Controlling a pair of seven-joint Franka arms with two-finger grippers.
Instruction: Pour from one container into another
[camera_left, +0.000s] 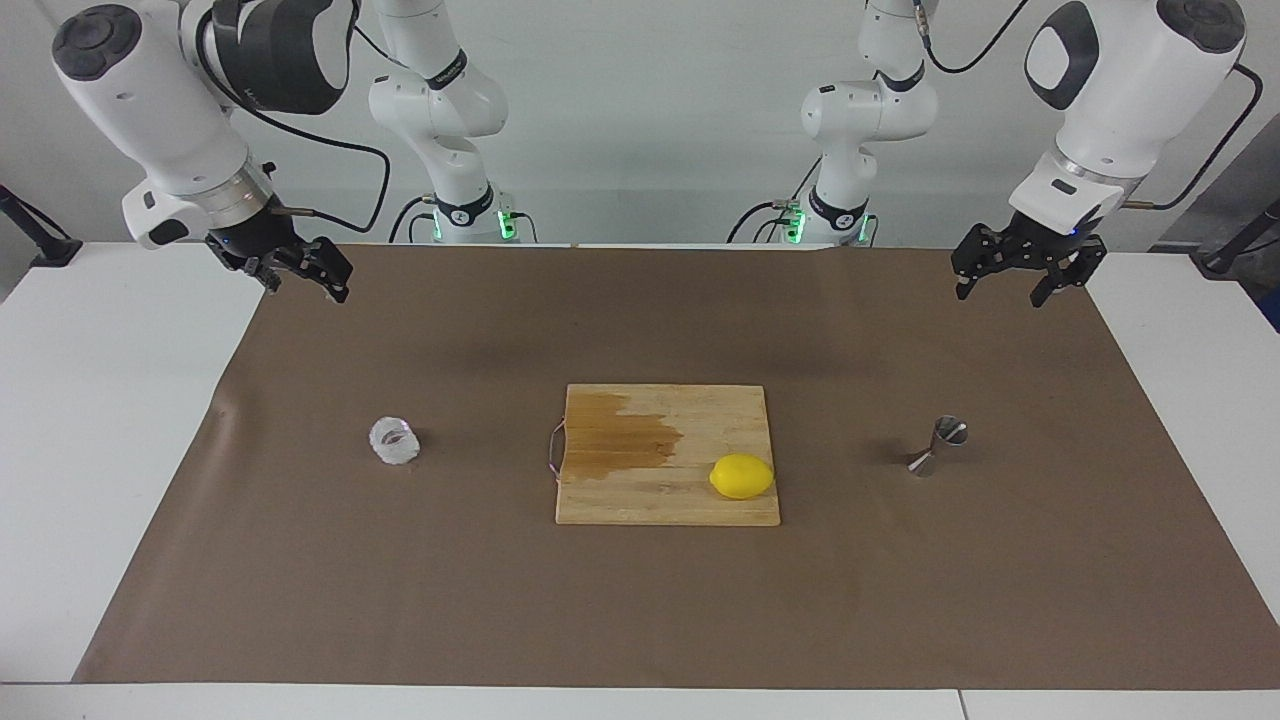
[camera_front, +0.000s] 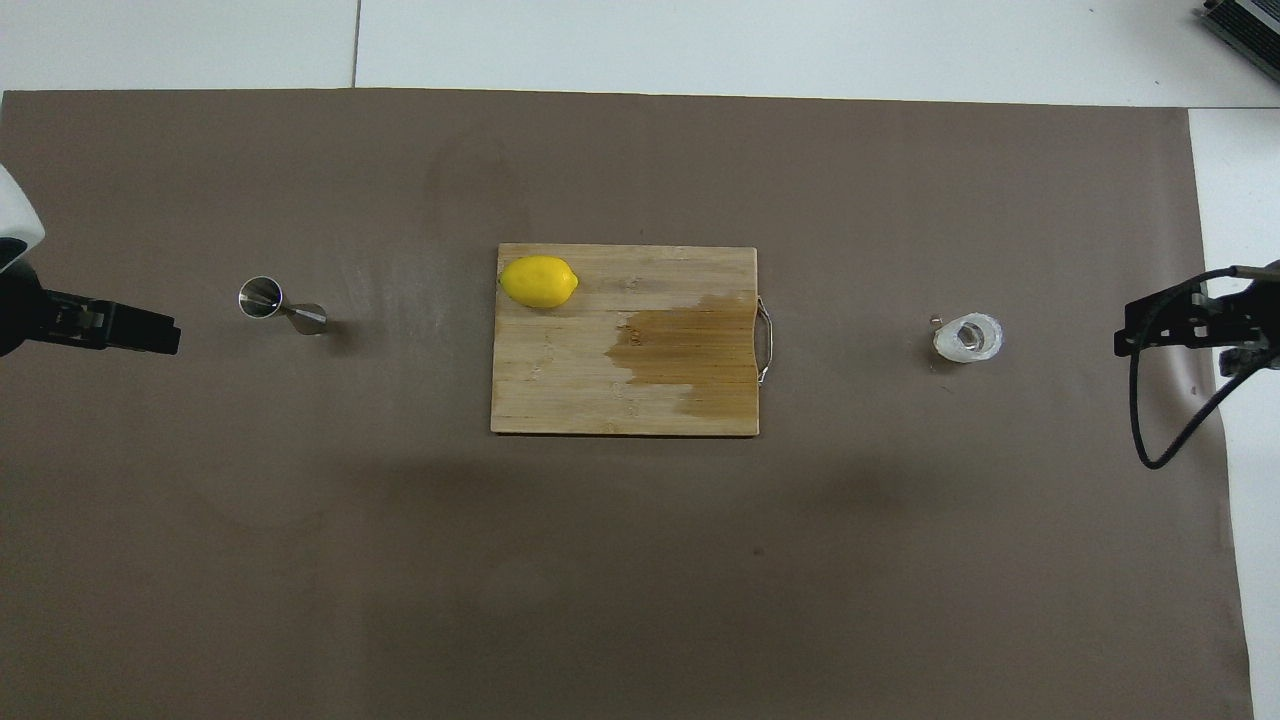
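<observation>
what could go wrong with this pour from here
The glass cup is small and faceted, so the right tool, raised at that end of the table, might slip on it. The jigger is narrow-waisted with a small mouth: liquid could miss it, or a nudge from the left tool might tip it.

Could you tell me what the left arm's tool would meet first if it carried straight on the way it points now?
Probably the brown mat. The left tool points almost straight down at it, with nothing between. In the facing view it hangs raised.
</observation>
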